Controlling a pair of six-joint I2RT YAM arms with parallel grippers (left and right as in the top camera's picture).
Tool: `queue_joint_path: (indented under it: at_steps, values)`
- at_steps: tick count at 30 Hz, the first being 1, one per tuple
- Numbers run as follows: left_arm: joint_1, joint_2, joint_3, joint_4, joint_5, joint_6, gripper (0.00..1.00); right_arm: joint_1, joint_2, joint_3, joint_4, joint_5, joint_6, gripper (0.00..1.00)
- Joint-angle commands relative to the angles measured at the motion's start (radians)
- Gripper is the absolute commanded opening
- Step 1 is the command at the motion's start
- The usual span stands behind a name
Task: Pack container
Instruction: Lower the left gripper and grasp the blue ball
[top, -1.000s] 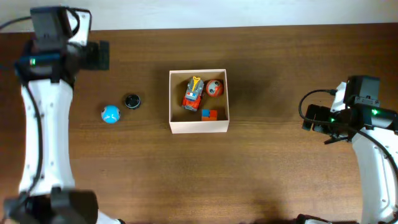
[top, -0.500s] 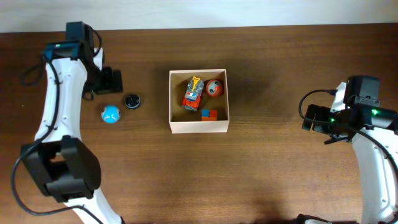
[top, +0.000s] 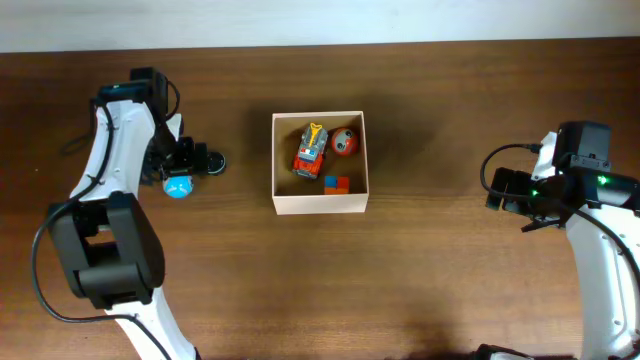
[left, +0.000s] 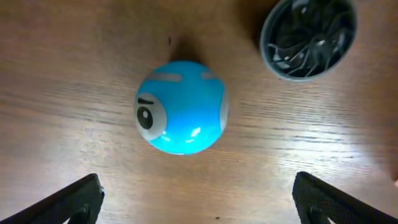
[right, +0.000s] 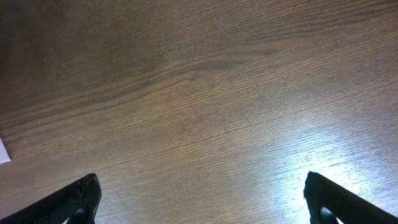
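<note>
The container (top: 320, 203), a square cream-walled box with a tan floor, sits mid-table and holds a red toy truck (top: 310, 150), an orange ball (top: 344, 141) and small red and blue blocks (top: 338, 183). A blue ball (top: 178, 186) (left: 181, 107) and a dark round cup (top: 212, 162) (left: 309, 37) lie left of the container. My left gripper (top: 185, 160) (left: 199, 202) is open just above the blue ball, jaws wide on either side. My right gripper (top: 497, 190) (right: 200, 199) is open and empty over bare table at the far right.
The white corner of the container (right: 3, 149) shows at the left edge of the right wrist view. The wooden table (top: 320, 290) runs wide in front of the container. A pale wall strip (top: 320, 20) borders the table's far edge.
My left arm has swung in from the far left and come down over the blue ball and dark cup. The right arm has not moved.
</note>
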Motion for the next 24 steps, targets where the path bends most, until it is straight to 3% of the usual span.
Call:
queue_joint_path:
  at_steps: [1, 13, 18, 24]
  values:
    - [0.033, 0.009, -0.041, 0.021, 0.011, 0.01, 0.99, -0.006, -0.003, 0.002, 0.001, 0.006, 0.011, 0.99]
    - [0.111, 0.013, -0.114, 0.192, 0.031, 0.09, 0.99, -0.006, -0.003, 0.002, 0.001, 0.006, 0.011, 0.99]
    - [0.102, 0.038, -0.114, 0.215, 0.055, 0.158, 0.99, -0.006, -0.003, 0.002, 0.001, 0.006, 0.011, 0.99]
    - [0.1, 0.109, -0.114, 0.216, 0.056, 0.159, 0.99, -0.006, -0.003, 0.002, 0.001, 0.006, 0.011, 0.99]
